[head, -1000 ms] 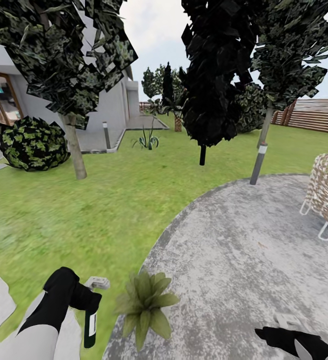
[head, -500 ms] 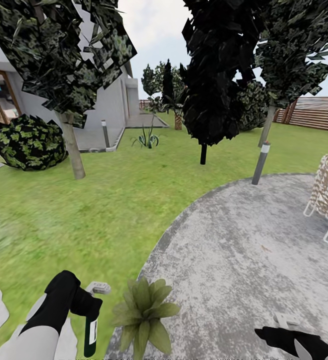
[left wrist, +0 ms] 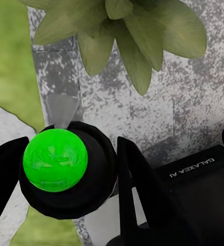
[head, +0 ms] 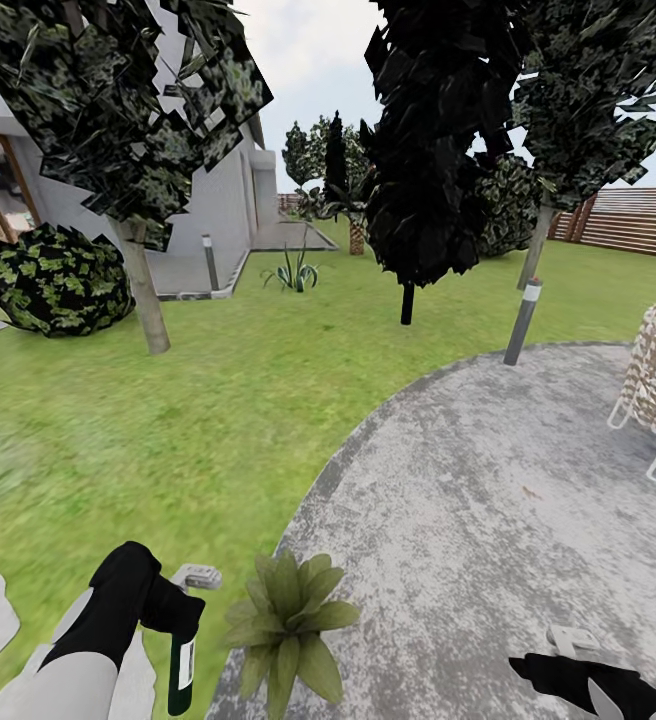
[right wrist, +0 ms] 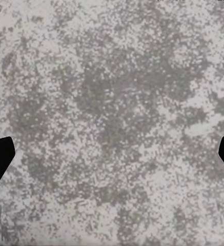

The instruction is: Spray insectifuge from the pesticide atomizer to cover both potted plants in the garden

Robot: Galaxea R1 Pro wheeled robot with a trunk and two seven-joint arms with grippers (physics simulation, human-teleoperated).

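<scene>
Nozzle aim matters: left gripper (head: 168,612), jaws pinching the pesticide atomizer (head: 180,662), should face the right-hand potted plant (head: 288,625); right jaws spread.

White forearms (head: 78,685), black wrists, "GALAXEA AI" lettering (left wrist: 190,168).
</scene>
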